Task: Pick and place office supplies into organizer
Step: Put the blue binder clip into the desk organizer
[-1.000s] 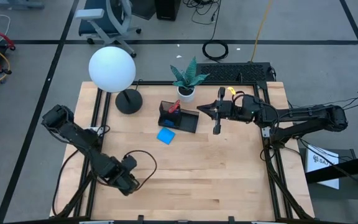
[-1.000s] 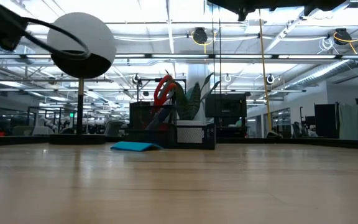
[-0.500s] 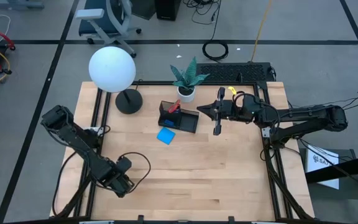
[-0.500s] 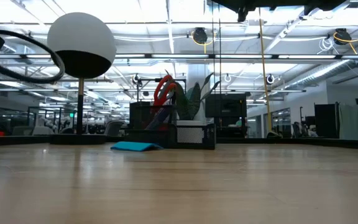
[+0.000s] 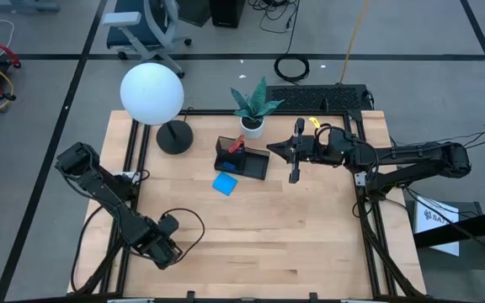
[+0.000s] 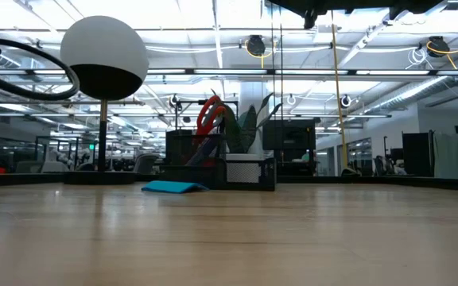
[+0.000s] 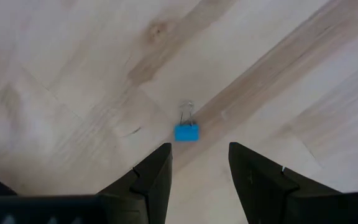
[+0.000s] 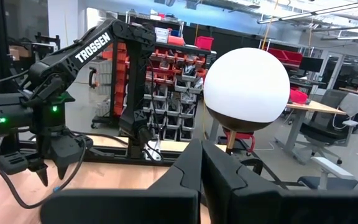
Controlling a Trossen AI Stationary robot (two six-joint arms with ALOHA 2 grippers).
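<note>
Wooden table [image 5: 310, 227] with the left gripper [image 7: 199, 177] hanging low over its near-left part, fingers [image 7: 154, 177] spread apart and holding nothing. Tiny blue binder clip [image 7: 186, 131] lies flat on the wood just ahead of the fingertips, lined up with the gap, not touching either finger. Right gripper [image 5: 274, 150] is held high above the table, fingers pressed together, empty. Red-handled scissors [image 6: 208, 116] stand in the organizer's tall compartment; blue note pad [image 5: 224, 183] lies just in front of it.
</note>
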